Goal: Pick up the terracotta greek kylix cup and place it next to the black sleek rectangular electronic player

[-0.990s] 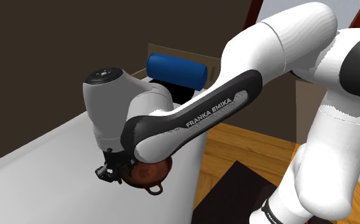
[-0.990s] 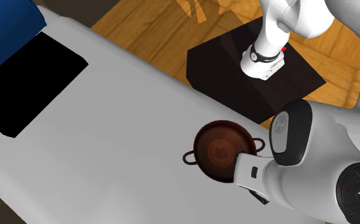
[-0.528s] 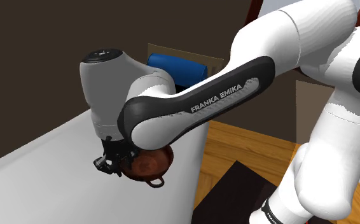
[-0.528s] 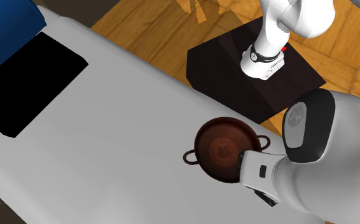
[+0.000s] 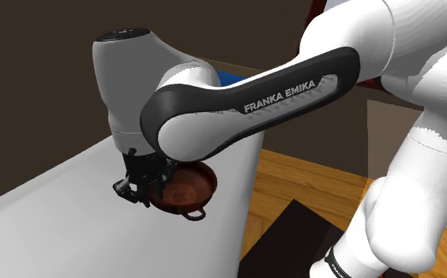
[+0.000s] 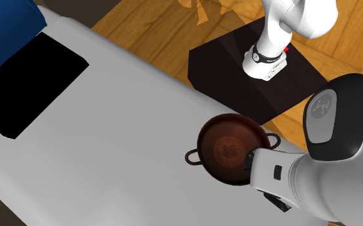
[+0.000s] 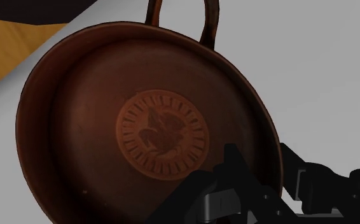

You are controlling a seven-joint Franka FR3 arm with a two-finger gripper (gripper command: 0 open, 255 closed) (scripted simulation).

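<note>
Pinching the rim of the reddish-brown kylix cup [image 7: 159, 133] between its fingers [image 7: 235, 167], one inside the bowl and one outside, the claw [image 7: 261, 175] holds it at the edge of the grey desk [image 6: 109, 147] beside the dark stand [image 6: 225, 64], well apart from the flat black player [image 6: 29, 83]. Such a one-sided rim grip carries risk: the shallow bowl may swivel or slip during the carry, and a drop here could send it onto the wooden floor [image 6: 154, 38].

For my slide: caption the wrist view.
Black gripper pinches the rim of the reddish-brown cup over a grey table.
</note>
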